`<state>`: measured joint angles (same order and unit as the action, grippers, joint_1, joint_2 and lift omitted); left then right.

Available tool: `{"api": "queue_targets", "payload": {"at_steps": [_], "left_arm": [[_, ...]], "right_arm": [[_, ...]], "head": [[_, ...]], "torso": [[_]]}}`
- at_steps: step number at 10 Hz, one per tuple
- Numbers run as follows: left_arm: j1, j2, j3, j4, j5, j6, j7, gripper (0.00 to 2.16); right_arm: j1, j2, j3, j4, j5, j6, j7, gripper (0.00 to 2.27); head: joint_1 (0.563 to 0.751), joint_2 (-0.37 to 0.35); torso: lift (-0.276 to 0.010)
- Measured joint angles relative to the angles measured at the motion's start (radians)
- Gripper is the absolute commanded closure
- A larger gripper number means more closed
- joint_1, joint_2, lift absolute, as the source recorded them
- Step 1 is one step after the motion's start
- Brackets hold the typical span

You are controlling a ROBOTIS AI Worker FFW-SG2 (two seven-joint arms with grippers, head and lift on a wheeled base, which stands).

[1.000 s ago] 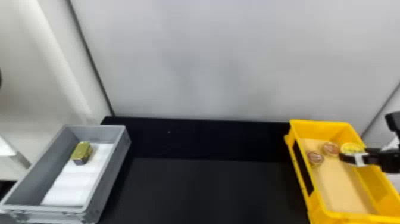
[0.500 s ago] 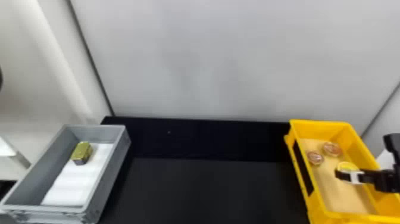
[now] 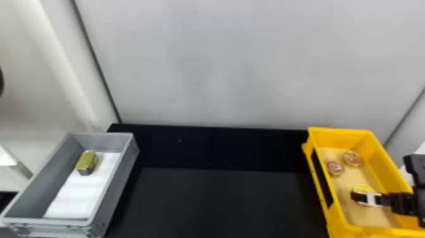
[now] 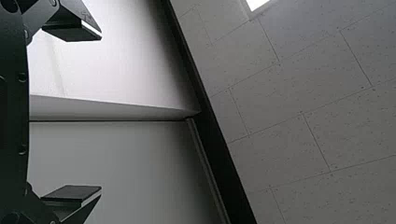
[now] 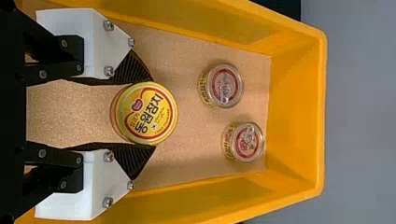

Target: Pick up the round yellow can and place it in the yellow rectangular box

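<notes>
My right gripper [image 3: 367,199] is inside the yellow rectangular box [image 3: 324,186], with the round yellow can [image 3: 363,188] at its fingertips. In the right wrist view, the dark ribbed fingers of the right gripper [image 5: 153,114] press on opposite sides of the yellow can [image 5: 148,114], whose printed lid faces the camera. Whether its base touches the box floor, I cannot tell. My left gripper [image 4: 100,112] is parked with its fingers wide apart and nothing between them, facing walls and ceiling.
Two smaller round cans [image 3: 352,158] lie towards the far end of the yellow box. A grey box [image 3: 123,177] at the left holds a gold-coloured block [image 3: 87,162] beside white padding. The black table [image 3: 221,202] stretches between both boxes.
The right gripper and the yellow can have moved together from near the yellow box's right wall, towards the near side and slightly left. The small cans and the grey box have stayed put.
</notes>
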<state>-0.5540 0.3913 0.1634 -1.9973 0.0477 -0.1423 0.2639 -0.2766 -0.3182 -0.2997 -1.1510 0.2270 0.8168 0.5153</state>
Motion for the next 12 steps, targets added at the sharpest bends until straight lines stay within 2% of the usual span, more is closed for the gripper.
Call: {"api": "queue_targets", "payload": {"at_steps": [7,10,12], "left_arm": [[-0.006,0.002,-0.006,0.0,-0.013,0.0,-0.002,0.12],[-0.006,0.002,-0.007,0.0,-0.014,0.0,-0.002,0.12],[-0.006,0.001,-0.006,0.0,-0.014,0.0,-0.001,0.12]], "right_arm": [[-0.025,-0.003,0.016,0.077,-0.05,-0.015,-0.042,0.68],[-0.029,-0.005,0.014,0.079,-0.055,-0.015,-0.05,0.04],[-0.028,-0.006,0.012,0.078,-0.066,-0.007,-0.058,0.04]], "head": [[0.663,0.054],[0.663,0.054],[0.663,0.054]], "torso": [[-0.01],[-0.01],[-0.01]]}}
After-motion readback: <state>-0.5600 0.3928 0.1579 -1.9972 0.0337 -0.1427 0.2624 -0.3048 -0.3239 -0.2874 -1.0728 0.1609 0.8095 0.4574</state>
